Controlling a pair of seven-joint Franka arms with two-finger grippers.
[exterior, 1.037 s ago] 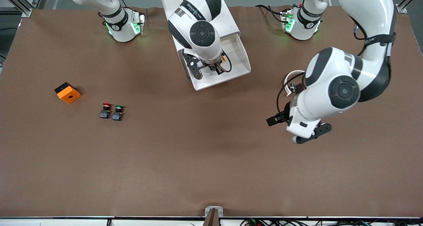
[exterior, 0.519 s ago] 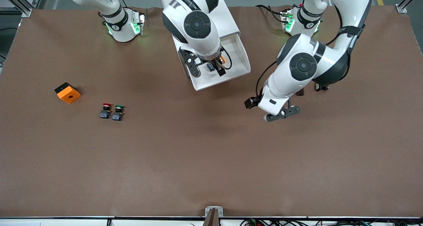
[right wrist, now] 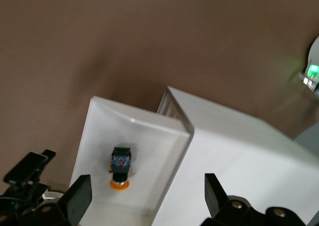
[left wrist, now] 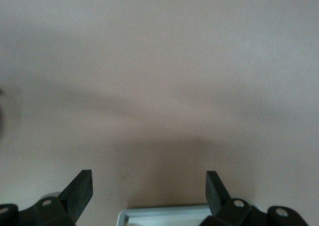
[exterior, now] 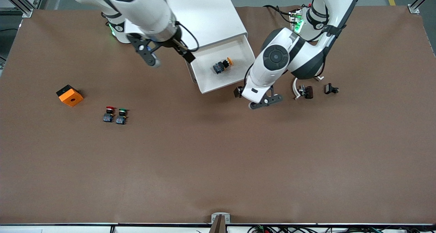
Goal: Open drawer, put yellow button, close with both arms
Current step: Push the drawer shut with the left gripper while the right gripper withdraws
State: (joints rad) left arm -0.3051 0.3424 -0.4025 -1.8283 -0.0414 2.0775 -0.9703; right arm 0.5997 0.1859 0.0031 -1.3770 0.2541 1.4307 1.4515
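Closing comes next: tiny yellow-capped button (exterior: 222, 65) lies in the open white top drawer (exterior: 238, 79); left gripper (left wrist: 148, 192), fingers spread, should press its front squarely; right gripper (right wrist: 144, 198) empty, parted.

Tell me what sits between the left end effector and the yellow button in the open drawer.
Only the open white drawer's front wall and bare brown table, per the front view; the left end effector hangs beside that drawer, the yellow-capped push button lying inside.
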